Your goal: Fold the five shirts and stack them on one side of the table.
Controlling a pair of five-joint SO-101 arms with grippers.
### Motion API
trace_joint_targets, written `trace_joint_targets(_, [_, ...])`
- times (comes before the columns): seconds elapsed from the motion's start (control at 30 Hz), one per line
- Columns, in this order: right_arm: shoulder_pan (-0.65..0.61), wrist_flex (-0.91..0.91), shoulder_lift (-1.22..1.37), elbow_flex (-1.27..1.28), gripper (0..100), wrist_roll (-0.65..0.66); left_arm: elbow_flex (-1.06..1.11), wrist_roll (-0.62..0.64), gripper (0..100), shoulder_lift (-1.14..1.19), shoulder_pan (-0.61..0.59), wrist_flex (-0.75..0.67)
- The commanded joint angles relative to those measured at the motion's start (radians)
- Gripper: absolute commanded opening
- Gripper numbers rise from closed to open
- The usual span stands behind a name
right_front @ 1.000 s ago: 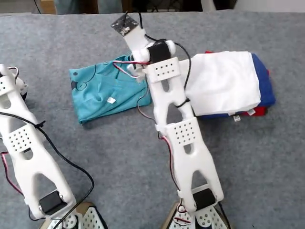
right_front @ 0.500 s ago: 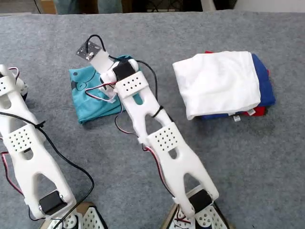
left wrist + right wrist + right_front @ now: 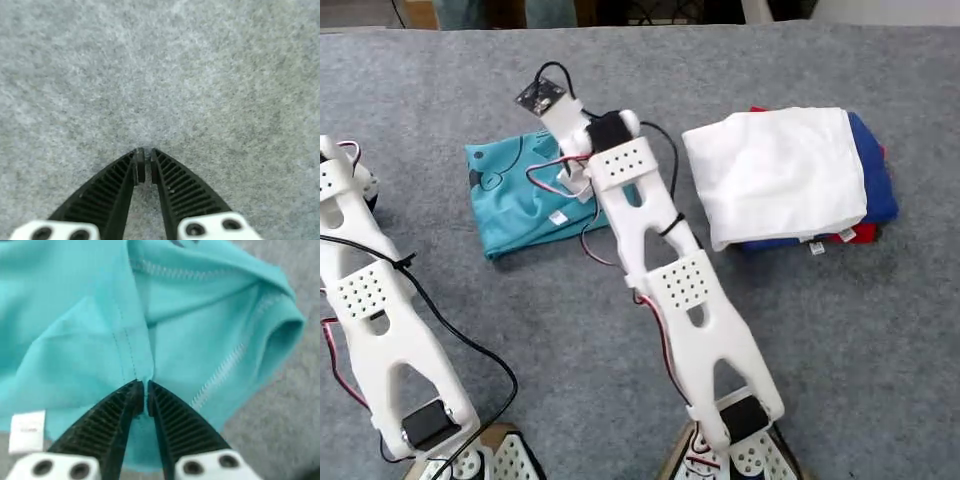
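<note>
The right claw (image 3: 145, 390) is pressed together on a small fold of the teal shirt (image 3: 70, 325). This shirt lies folded on the counter (image 3: 840, 350), and the stack (image 3: 780, 170) of folded shirts lies well apart from it, toward the right. The left claw (image 3: 144, 159) is pressed together on nothing, so I judge the right arm the nearer one.

Right arm (image 3: 665, 270) stretched over teal shirt (image 3: 515, 205); white shirt (image 3: 780, 170) atop blue shirt (image 3: 878, 170) and red shirt (image 3: 865, 235), well apart
</note>
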Motion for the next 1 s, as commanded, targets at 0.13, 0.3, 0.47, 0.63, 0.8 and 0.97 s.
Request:
trace_joint_targets(0.13, [0.121, 0.107, -0.170, 0.004, 1.5, 0.000, -0.054, -0.009, 6, -0.015, 0.005, -0.014])
trace_joint_targets(0.3, [0.180, 0.112, -0.226, 0.007, 1.5, -0.003, -0.054, -0.009, 6, -0.015, 0.005, -0.014])
trace_joint_targets(0.47, [0.199, 0.110, -0.331, 0.176, 1.5, -0.037, -0.054, -0.009, 6, -0.015, 0.005, -0.014])
trace_joint_targets(0.63, [0.153, 0.109, -0.461, 0.513, 1.8, -0.011, -0.054, -0.009, 6, -0.017, 0.005, -0.014])
trace_joint_targets(0.8, [0.215, 0.078, -0.529, 0.679, 13.9, -0.012, -0.054, -0.009, 6, -0.021, 0.007, -0.014])
trace_joint_targets(0.97, [0.256, 0.087, -0.552, 0.607, 31.7, -0.009, -0.056, -0.025, 5, -0.078, 0.085, 0.026])
